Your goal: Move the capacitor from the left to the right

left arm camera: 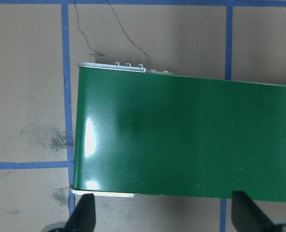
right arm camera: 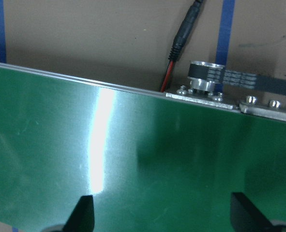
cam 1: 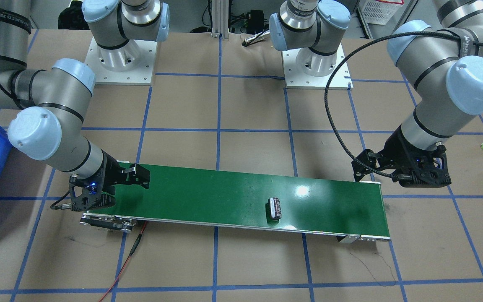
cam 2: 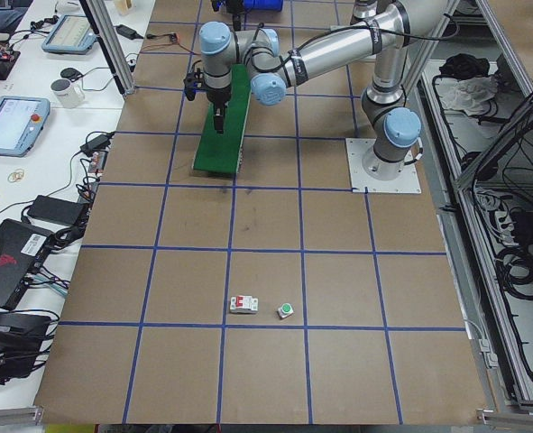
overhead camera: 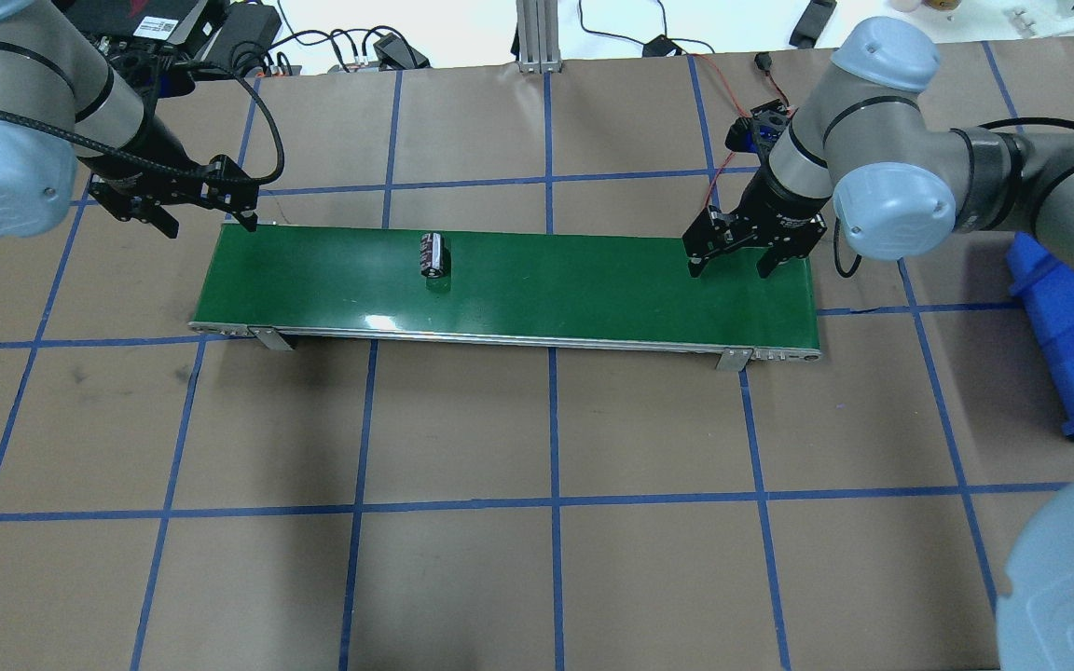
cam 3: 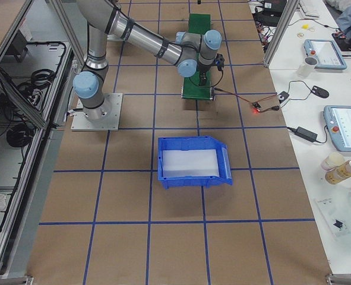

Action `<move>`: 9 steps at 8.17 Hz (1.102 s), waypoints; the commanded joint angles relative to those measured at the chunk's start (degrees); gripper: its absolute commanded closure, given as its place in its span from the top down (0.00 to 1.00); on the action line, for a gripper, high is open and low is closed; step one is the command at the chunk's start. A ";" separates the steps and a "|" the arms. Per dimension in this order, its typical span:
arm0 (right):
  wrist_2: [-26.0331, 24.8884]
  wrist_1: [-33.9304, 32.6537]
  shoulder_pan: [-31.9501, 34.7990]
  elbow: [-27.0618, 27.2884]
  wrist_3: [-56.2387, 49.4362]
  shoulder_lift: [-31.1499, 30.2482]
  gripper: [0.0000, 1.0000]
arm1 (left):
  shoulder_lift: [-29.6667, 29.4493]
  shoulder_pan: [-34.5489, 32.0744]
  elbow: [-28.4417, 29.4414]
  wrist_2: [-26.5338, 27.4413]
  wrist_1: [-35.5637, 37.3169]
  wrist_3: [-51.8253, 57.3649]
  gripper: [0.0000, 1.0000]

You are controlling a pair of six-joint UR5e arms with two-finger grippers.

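Left gripper (overhead camera: 211, 225) and right gripper (overhead camera: 730, 269) wide apart, empty; capacitor (overhead camera: 433, 254) loose on green belt (overhead camera: 593, 289).

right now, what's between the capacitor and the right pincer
Nothing: in the overhead view only bare green belt runs from the capacitor to the open right pincer.

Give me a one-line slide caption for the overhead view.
The capacitor lies on the green conveyor belt, nearer the open left gripper; the open right gripper hovers at the belt's other end.
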 commanded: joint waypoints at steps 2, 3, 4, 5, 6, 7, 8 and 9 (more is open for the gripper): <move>1.07 0.08 -0.29 0.01 0.31 0.70 1.00 | -0.06 0.20 -0.06 0.87 0.11 4.14 1.00; 1.07 0.08 -0.29 0.09 1.53 0.70 1.00 | -0.41 0.20 -0.06 0.69 0.81 5.39 1.00; 1.16 0.08 -0.29 0.10 4.15 0.62 1.00 | -1.19 0.20 0.20 0.78 0.99 6.10 1.00; 1.33 0.08 -0.20 0.10 6.27 0.88 1.00 | -1.20 0.38 0.03 0.78 2.30 8.81 1.00; 1.42 -0.18 -0.20 0.10 6.98 1.31 1.00 | -0.94 0.29 0.02 1.13 2.31 9.10 1.00; 1.51 -0.18 -0.29 0.10 6.99 1.32 1.00 | -1.29 0.29 0.11 0.87 2.40 9.27 1.00; 2.73 -0.35 -0.20 0.10 6.99 1.32 1.00 | -1.55 0.38 0.11 0.52 2.40 8.93 1.00; 3.96 -0.36 -0.29 0.10 6.99 1.32 1.00 | -1.47 0.29 0.46 0.78 2.31 8.66 1.00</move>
